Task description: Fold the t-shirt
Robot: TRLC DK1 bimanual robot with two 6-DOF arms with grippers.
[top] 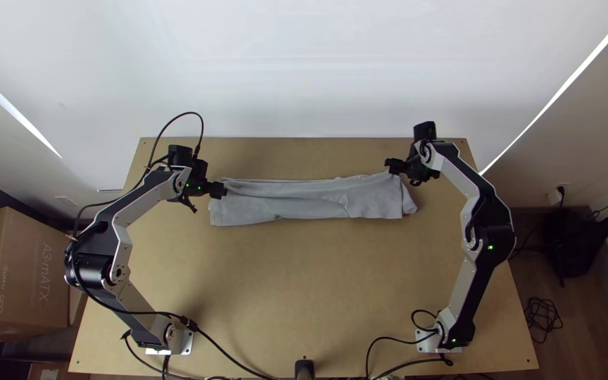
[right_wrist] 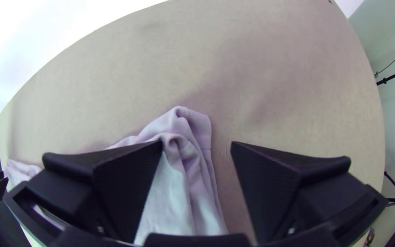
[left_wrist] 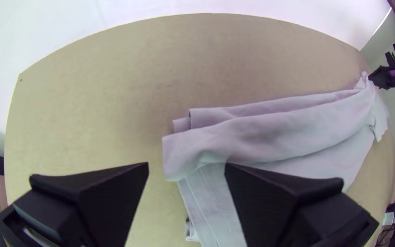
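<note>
Lying as a long folded strip across the tabletop [top: 304, 267], the t-shirt [top: 311, 200] has its long axis from left end effector [left_wrist: 186, 163] to right end effector [right_wrist: 197, 141], each near one end, both with fingers apart; the next fold probably needs one end gripped

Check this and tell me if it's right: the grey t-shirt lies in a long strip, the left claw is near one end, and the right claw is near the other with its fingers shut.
Wrong on the fingers: the right wrist view shows the right claw open. The t-shirt and left claw are as you say.
</note>
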